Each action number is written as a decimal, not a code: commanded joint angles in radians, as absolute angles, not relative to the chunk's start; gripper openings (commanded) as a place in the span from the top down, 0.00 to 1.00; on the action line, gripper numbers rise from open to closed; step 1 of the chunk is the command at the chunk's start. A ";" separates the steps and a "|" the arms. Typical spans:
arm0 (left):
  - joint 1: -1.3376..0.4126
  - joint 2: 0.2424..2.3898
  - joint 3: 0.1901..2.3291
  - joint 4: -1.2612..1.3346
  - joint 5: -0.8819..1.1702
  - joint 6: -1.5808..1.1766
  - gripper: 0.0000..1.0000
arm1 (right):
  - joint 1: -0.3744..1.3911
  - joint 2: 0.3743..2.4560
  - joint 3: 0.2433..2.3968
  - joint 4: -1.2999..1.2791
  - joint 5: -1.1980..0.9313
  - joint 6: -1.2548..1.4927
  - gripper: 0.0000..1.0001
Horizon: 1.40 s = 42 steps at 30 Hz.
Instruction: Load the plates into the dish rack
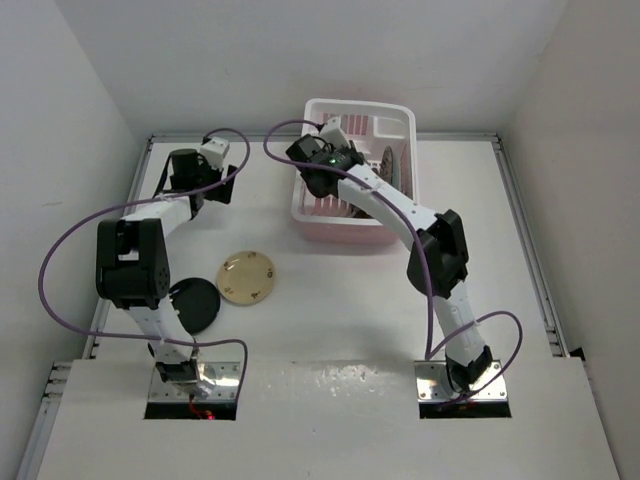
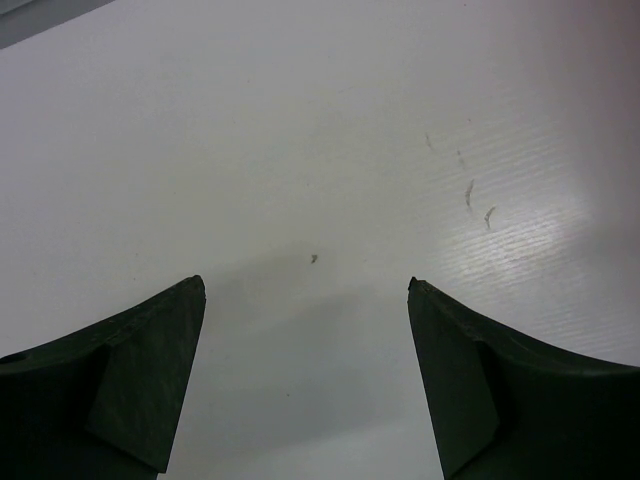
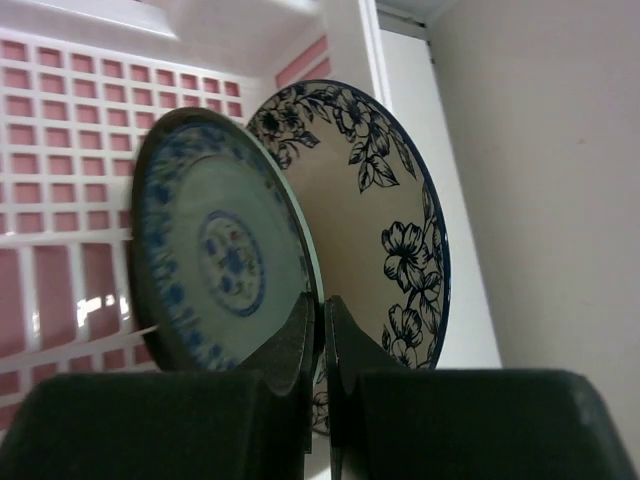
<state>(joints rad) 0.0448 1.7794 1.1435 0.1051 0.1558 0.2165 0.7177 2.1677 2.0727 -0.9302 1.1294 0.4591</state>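
High overhead view; left wrist close above table [image 2: 330, 150], right wrist inside dish rack [image 3: 70, 150].

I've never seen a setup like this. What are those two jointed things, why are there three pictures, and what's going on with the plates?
They are two robot arms bolted to a white table, each ending in a two-finger pincer. The top picture looks down from above; the other two come from small cameras on each wrist. The right pincer is inside the pink-and-white dish rack, shut on the rim of a blue-green plate, which stands on edge beside a white plate with dark flowers. The left pincer is open over bare table, holding nothing. A yellow plate and a black plate lie flat on the table.
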 commanded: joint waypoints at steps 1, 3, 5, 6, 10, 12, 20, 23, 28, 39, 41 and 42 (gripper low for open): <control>0.072 1.793 1.175 0.164 0.152 0.236 0.14 | 0.729 2.155 2.111 -0.943 1.316 0.477 1.00; 0.083 1.802 1.175 0.164 0.152 0.227 0.14 | 0.732 2.166 2.103 -0.936 1.322 0.459 1.00; 0.101 1.802 1.164 0.164 0.173 0.218 0.14 | 0.738 2.181 2.100 -0.936 1.315 0.457 1.00; 0.101 1.802 1.164 0.164 0.173 0.218 0.14 | 0.738 2.186 2.103 -0.934 1.313 0.454 1.00; 0.127 1.802 1.132 0.176 0.186 0.218 0.14 | 0.750 2.235 2.103 -0.942 1.356 0.434 1.00; 0.138 1.793 1.121 0.187 0.186 0.218 0.14 | 0.759 2.249 2.109 -0.954 1.364 0.420 1.00; 0.149 1.775 1.080 0.229 0.206 0.218 0.14 | 0.769 2.298 2.091 -0.839 1.423 0.293 1.00; 0.149 1.766 1.060 0.238 0.206 0.218 0.14 | 0.767 2.341 2.091 -0.833 1.436 0.271 1.00; 0.149 1.756 1.060 0.218 0.206 0.218 0.14 | 0.769 2.350 2.088 -0.963 1.344 0.405 1.00; 0.140 1.747 1.069 0.175 0.234 0.238 0.14 | 0.773 2.323 2.090 -1.054 1.137 0.523 0.71; 0.140 1.738 1.097 0.135 0.383 0.296 0.13 | 0.775 2.277 2.074 -1.020 1.106 0.517 0.61; 0.140 1.738 1.107 0.102 0.455 0.336 0.12 | 0.773 2.267 2.045 -0.984 1.097 0.499 0.57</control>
